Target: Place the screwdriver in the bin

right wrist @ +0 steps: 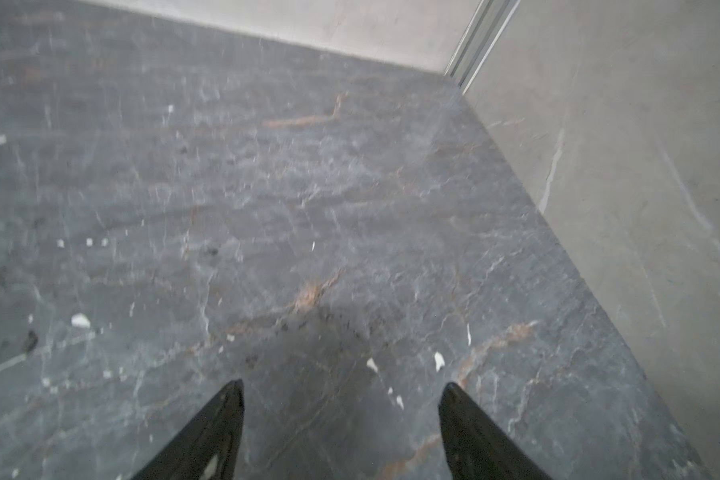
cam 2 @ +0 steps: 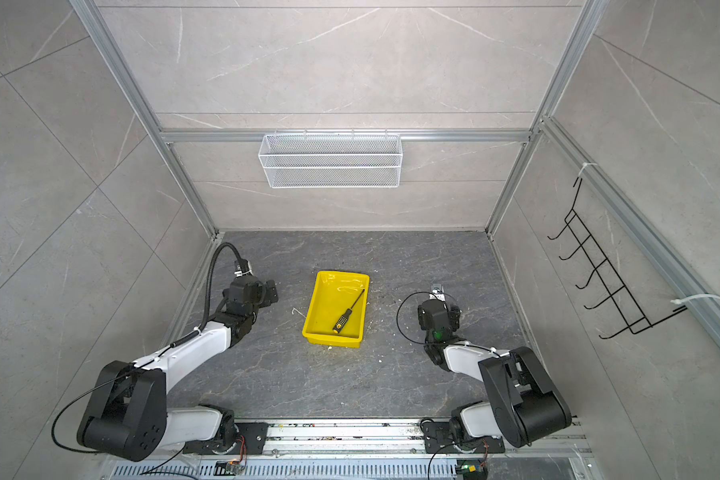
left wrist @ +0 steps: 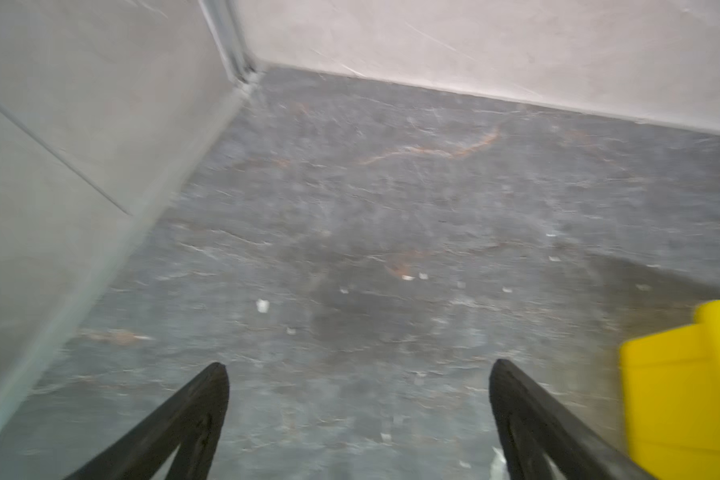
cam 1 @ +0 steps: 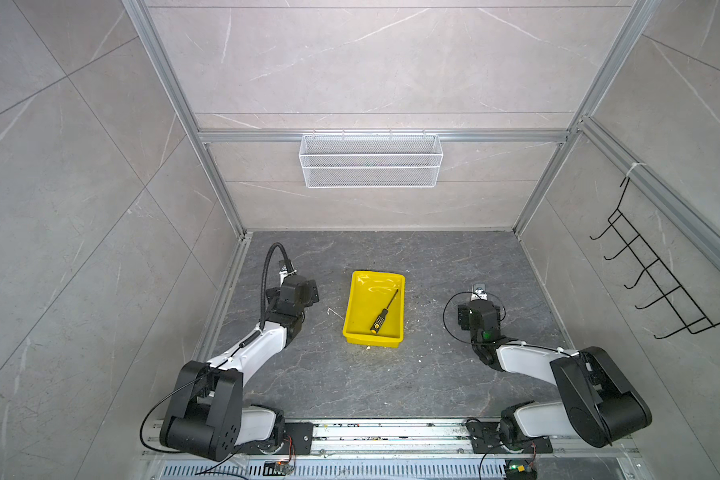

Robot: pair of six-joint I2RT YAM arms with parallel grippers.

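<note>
Screwdriver [cam 1: 385, 311] — thin shaft, in glossy yellow bin [cam 1: 360, 305]

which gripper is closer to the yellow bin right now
Left. The left gripper is close beside the bin, on its left; the right gripper stands farther off, on its right.

The bin [cam 1: 362, 303] is glossy yellow plastic. The screwdriver [cam 1: 385, 311] has a dark metal shaft. The table [cam 1: 350, 382] looks like matt grey stone. The basket [cam 1: 371, 166] is white wire mesh.
</note>
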